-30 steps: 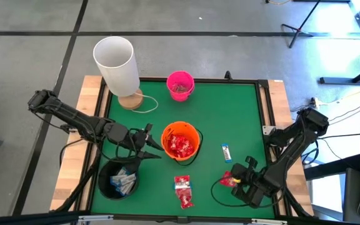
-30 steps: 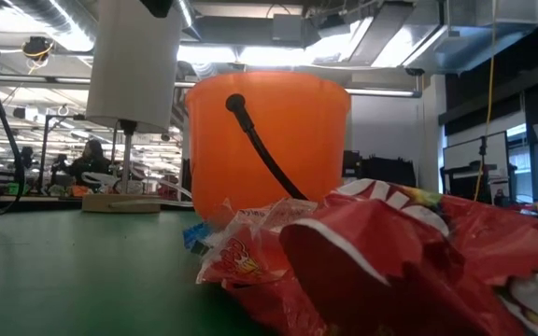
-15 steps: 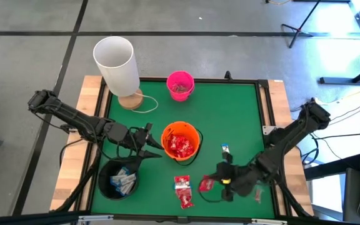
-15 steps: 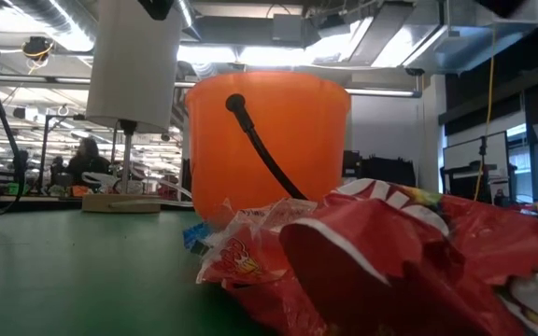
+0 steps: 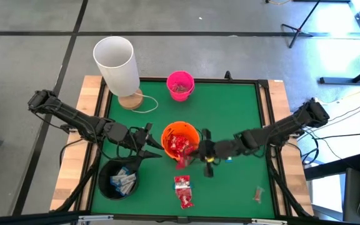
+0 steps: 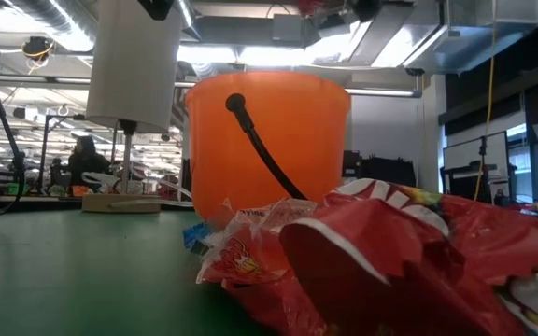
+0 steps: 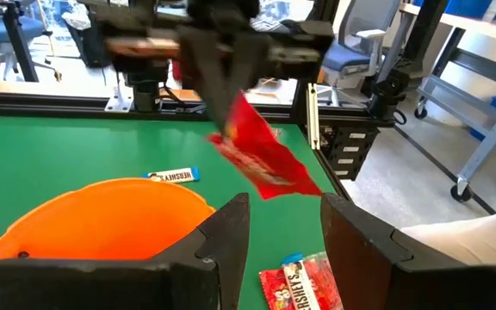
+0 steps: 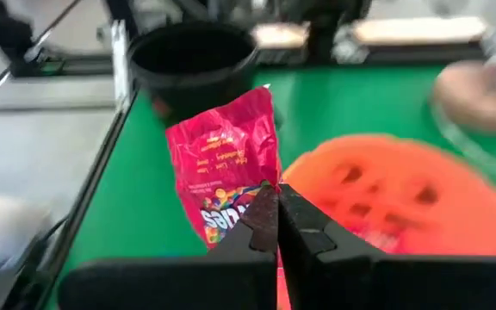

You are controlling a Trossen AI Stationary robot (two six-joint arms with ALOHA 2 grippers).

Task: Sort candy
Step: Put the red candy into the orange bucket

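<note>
My right gripper (image 5: 200, 153) is shut on a shiny red candy packet (image 5: 183, 161) at the near right rim of the orange bucket (image 5: 180, 140), which holds more red packets. The packet also shows in the right wrist view (image 8: 226, 168) and the left wrist view (image 7: 261, 159). My left gripper (image 5: 147, 145) is open and empty just left of the orange bucket. Red packets (image 5: 183, 190) lie flat on the green mat near the front edge. A white-and-blue bar (image 7: 172, 176) lies right of the bucket. My right gripper pinches the red packet by one end (image 8: 261, 200) between its two fingers. The fingers reach in about level from the table's right side. The packet is lifted clear of the mat and hangs tilted beyond the fingertips, over the bucket's rim.
A black bucket (image 5: 119, 178) with white-and-blue bars stands at the near left. A pink bucket (image 5: 180, 84) and a tall white cylinder (image 5: 116, 62) on a wooden base stand at the back. A small brown scrap (image 5: 258, 195) lies at the near right.
My right gripper has gone from the table's near right corner toward the left and the far edge, up to the orange bucket, and has carried the red packet along, lifted clear of the mat. My left arm has kept still.
</note>
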